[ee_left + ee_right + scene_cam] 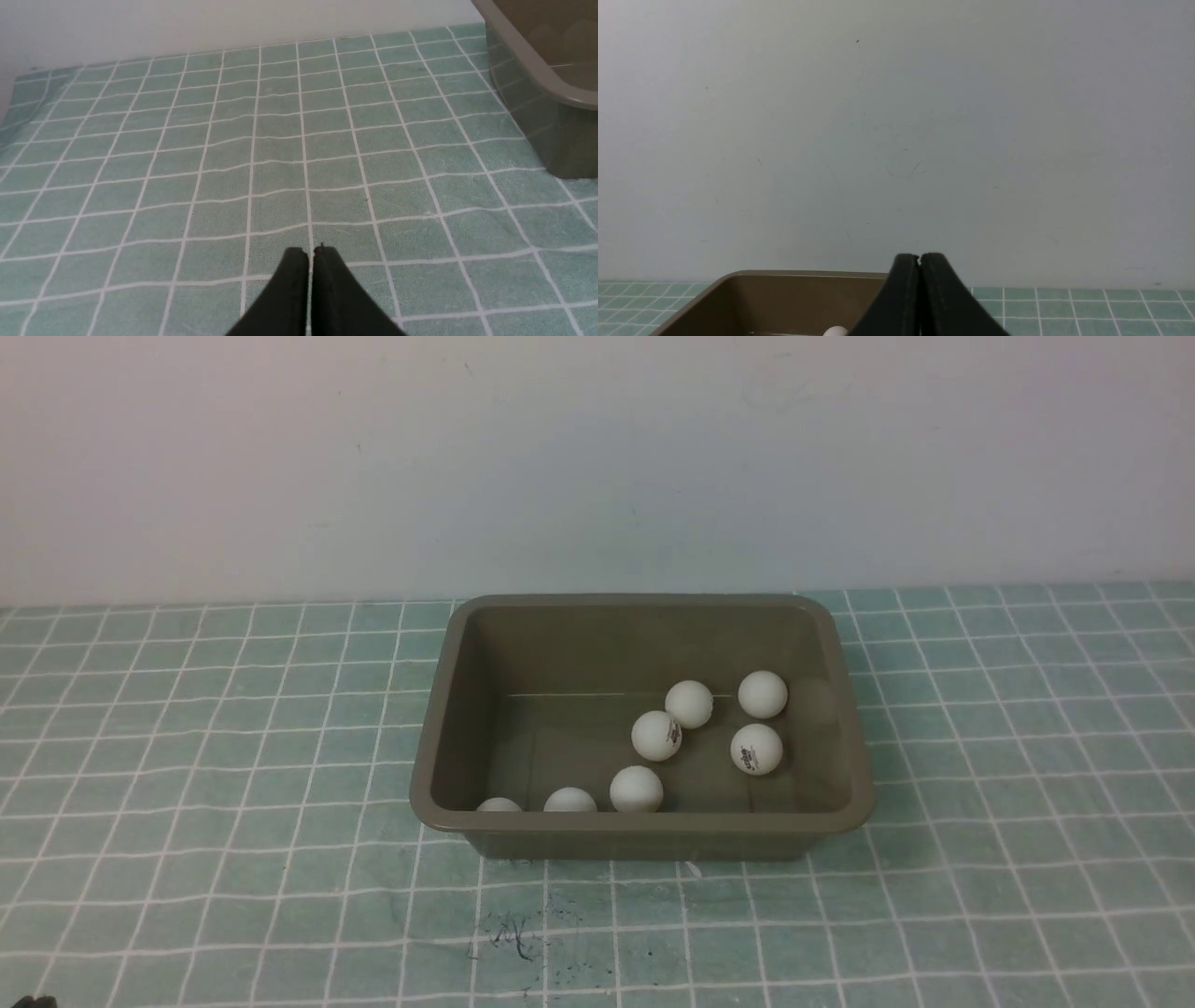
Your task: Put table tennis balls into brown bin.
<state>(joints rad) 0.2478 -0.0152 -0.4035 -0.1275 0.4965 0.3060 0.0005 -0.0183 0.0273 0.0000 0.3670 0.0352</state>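
The brown bin [859,775] sits mid-table in the front view, and several white table tennis balls [656,735] lie inside it, mostly toward its right and near side. Two of them by the near wall are half hidden behind the rim. Neither arm reaches into the front view. In the left wrist view my left gripper [311,252] is shut and empty over the green checked cloth, with a corner of the brown bin [551,88] off to one side. My right gripper [919,257] is shut and empty, facing the wall above the brown bin [784,276]; one table tennis ball [836,332] peeks inside.
A green cloth [187,803] with white grid lines covers the table. A plain pale wall [597,457] rises close behind the bin. Dark scuff marks [509,933] stain the cloth in front of the bin.
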